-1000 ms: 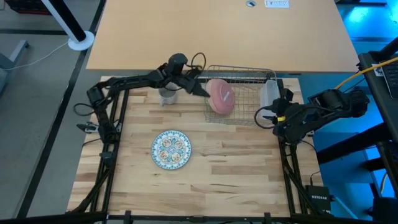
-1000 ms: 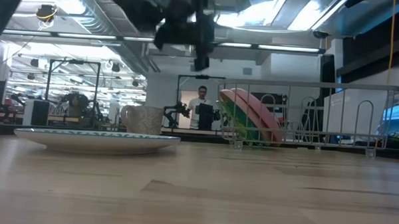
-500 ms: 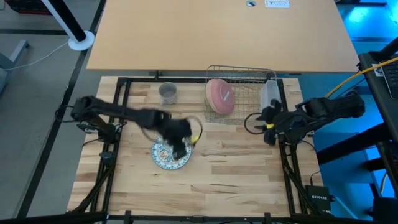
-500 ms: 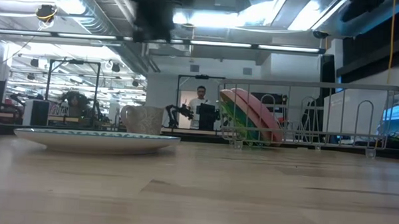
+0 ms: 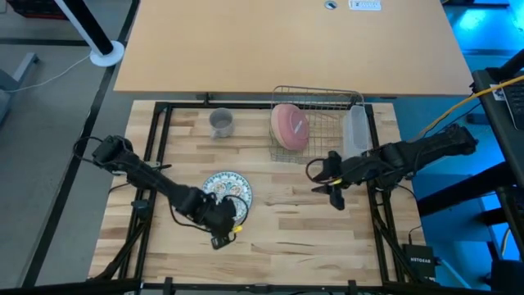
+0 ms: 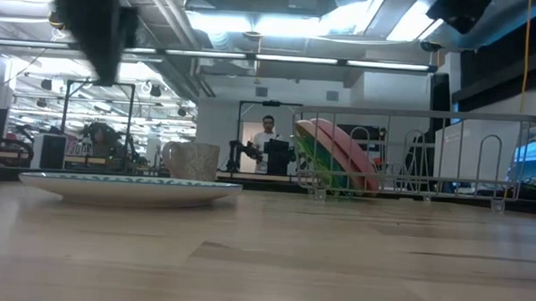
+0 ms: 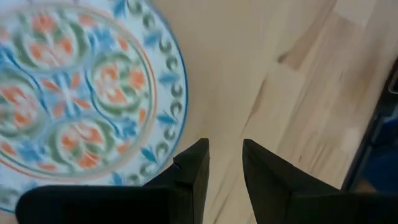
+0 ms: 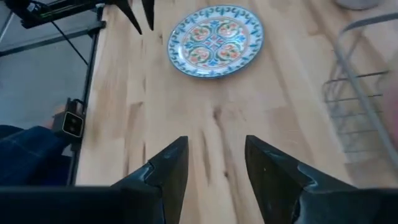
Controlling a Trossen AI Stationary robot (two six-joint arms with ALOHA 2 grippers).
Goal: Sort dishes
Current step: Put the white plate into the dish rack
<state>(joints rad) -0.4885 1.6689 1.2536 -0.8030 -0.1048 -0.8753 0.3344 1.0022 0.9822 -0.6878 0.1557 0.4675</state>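
the white plate with a bluish pattern (image 5: 226, 195) lies flat near the table's centre. the small grey cup (image 5: 221, 123) stands upright at its 12 o'clock, well apart. the pink plate (image 5: 290, 127) leans on edge at its 2 o'clock, with the green plate (image 6: 314, 159) just behind it.

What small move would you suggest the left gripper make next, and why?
Probably lower the left gripper over the near rim of the patterned plate and close on it. Its fingers are open and empty, hanging just off that rim, and the plate lies flat on the table while the pink plate already stands in the wire rack.
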